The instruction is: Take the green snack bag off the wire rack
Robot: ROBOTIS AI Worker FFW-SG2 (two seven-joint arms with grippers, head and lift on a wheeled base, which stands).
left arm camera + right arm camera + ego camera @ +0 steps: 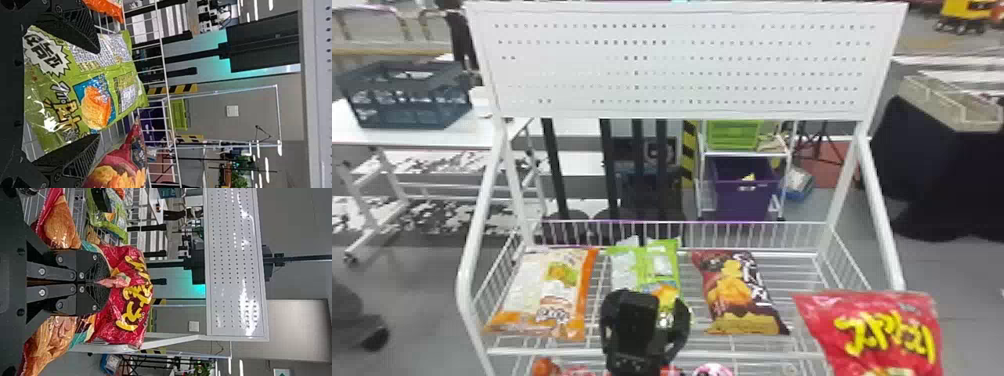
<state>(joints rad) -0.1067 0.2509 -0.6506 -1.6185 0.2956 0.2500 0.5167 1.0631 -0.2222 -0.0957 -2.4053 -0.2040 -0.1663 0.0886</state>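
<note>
On the wire rack (652, 354), the green snack bag (659, 265) lies in the middle, its front partly hidden behind my left gripper (668, 327). In the left wrist view the left gripper (96, 96) is open, with the green snack bag (103, 86) between its spread fingers. My right gripper (103, 282) is shut, its fingers against a red snack bag (135, 305). That red snack bag (887, 335) is at the rack's right front corner in the head view.
An orange-and-white bag (547, 292) lies left of the green one, a dark red bag (739, 295) right of it. Behind them stands the rack's back rail (752, 232); a white pegboard (682, 65) rises above. More items (713, 370) sit on a lower level.
</note>
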